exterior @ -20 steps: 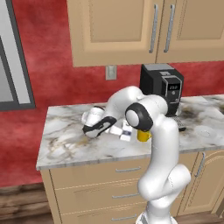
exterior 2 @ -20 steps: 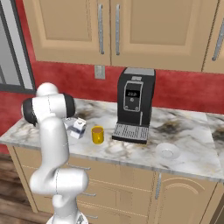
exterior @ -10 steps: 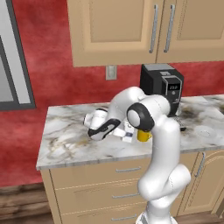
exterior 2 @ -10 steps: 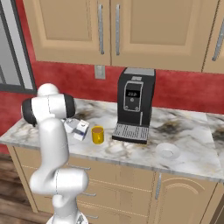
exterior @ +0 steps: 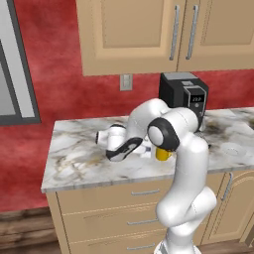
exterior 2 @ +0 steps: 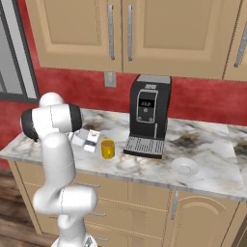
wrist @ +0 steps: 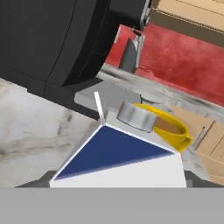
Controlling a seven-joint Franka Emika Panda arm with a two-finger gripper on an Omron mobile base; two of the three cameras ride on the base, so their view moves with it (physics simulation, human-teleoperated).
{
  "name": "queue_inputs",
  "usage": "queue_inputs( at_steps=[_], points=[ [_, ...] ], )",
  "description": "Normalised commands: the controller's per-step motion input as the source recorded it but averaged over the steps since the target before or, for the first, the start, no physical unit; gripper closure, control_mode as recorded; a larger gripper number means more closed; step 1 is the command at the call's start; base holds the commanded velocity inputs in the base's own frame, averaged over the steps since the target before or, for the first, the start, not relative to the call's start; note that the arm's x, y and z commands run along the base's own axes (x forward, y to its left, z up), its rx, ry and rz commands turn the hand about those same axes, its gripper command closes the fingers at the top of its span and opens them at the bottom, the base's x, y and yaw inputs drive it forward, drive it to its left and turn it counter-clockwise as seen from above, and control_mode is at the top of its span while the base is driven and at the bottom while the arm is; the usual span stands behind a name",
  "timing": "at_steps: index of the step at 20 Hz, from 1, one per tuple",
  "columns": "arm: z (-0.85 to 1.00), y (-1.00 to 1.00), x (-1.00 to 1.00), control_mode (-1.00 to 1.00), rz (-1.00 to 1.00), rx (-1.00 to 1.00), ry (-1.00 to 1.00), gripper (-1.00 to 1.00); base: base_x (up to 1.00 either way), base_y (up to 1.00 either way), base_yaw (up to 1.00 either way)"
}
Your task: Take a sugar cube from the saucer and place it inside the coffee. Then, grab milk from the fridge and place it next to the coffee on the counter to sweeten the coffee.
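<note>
Partly hidden — milk [wrist: 124, 159] | covers coffee [wrist: 168, 127] | pincer [exterior: 130, 149] unclear

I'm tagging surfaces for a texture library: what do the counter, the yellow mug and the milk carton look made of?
The counter: polished marble or a stone look-alike, white-grey with brownish veins.
The mug: probably glazed ceramic, judging by its uniform bright yellow and smooth rim.
The milk carton: likely coated paperboard, with flat white panels, a dark blue face, a folded gable ridge and a grey, metallic-looking cap.

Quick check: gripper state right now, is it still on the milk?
Gripper: closed on the milk, which it is still moving toward the coffee.
</note>
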Motion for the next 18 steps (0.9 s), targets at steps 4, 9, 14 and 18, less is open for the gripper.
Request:
queue_inputs(
  at_steps=[4,9,14,18],
  points=[
    [-0.63,0.31,-0.04,-1.00,0.00,-0.10,-0.50,-1.00,0.00,0.00,0.00],
    [-0.49,0.26,-0.48,-1.00,0.00,-0.11,-0.47,-1.00,0.00,0.00,0.00],
    [-0.53,0.00,-0.95,-1.00,0.00,-0.06,-0.44,-1.00,0.00,0.00,0.00],
    [-0.40,-0.04,-0.80,-1.00,-0.03,-0.02,-0.41,-1.00,0.00,0.00,0.00]
  ],
)
